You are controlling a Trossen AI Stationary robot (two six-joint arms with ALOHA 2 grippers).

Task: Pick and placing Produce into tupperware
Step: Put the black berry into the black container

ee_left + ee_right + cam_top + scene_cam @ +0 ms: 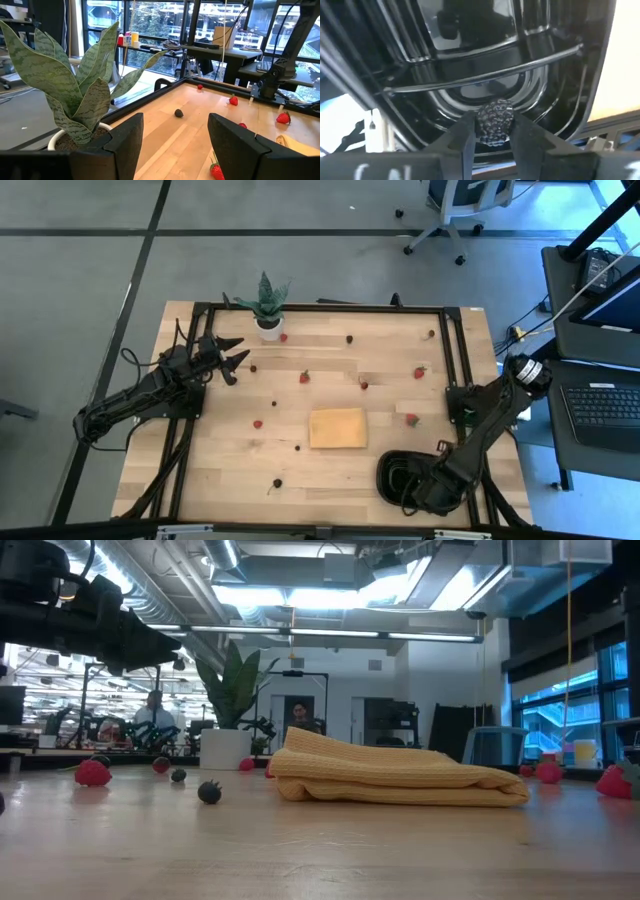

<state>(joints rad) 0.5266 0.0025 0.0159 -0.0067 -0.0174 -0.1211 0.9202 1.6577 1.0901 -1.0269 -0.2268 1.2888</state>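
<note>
A bumpy dark purple-black berry [495, 121] sits closest to the right wrist camera, pinched between the two dark fingers of the right gripper [490, 137]. It hangs just over the shallow black plastic tray with two compartments [470, 55], at the table's 5 o'clock corner.

Going left to right on the table: the left gripper [232, 357] waits at 10 o'clock with its jaws spread wide, beside the small potted green spiky plant [266, 304]. Tiny red strawberries [304, 377] and dark berries lie scattered around. The flat tan square pad [337, 428] lies near the middle.
</note>
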